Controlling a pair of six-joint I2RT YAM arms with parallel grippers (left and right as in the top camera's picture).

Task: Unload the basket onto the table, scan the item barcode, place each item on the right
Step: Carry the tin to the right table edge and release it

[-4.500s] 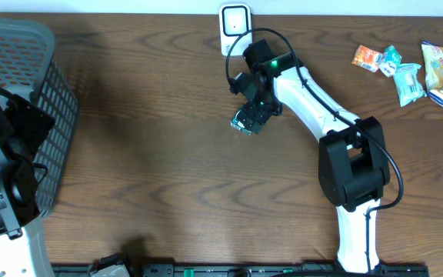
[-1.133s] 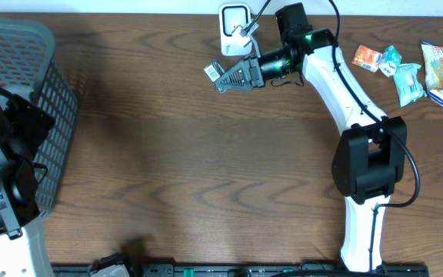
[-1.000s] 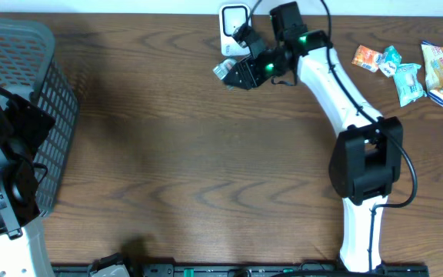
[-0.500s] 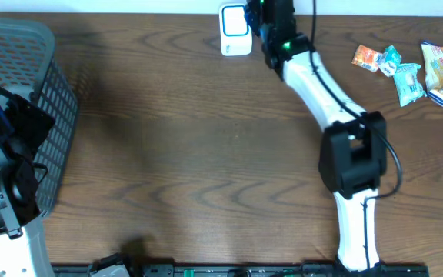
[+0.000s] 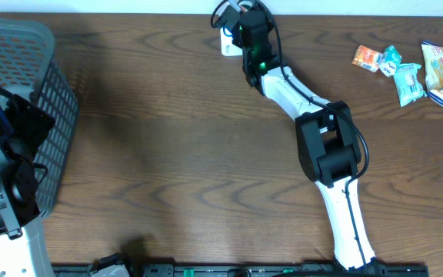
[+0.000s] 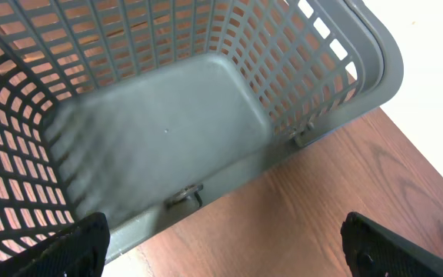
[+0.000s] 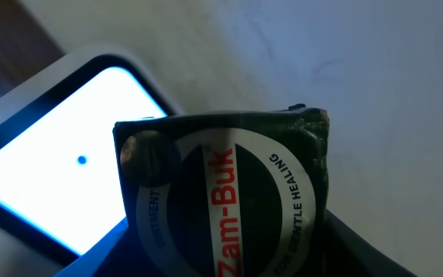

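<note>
My right arm [image 5: 314, 127] reaches across the surface [image 5: 168, 169] toward 12 o'clock, and my right gripper [image 5: 242, 23] hangs at the far edge, right over the white scanner [image 5: 227, 46] that stands there. This gripper is clamped on the ointment box [image 7: 229, 200], a dark green carton with a white ring and red "Zam-Buk" lettering that runs up its face at a tilt. In my right wrist view the box fills the lower middle. The scanner's window glows blue-white at the box's 9 o'clock with one small dark dot in it, and the box's left edge overlaps that glow. I cannot tell whether the box touches the scanner or is only held close in front of it, and no barcode shows on the face I can see. A pale wall sits behind them at 1 o'clock. My left gripper [image 6: 225, 250] is spread wide apart and holds nothing, its two fingertips [image 6: 71, 246] at the lower corners of the view above the grey mesh basket [image 6: 168, 131]. The basket sits at the surface's 9 to 10 o'clock edge. A few snack packets [image 5: 406, 69] lie at 2 o'clock, well apart from the scanner.
</note>
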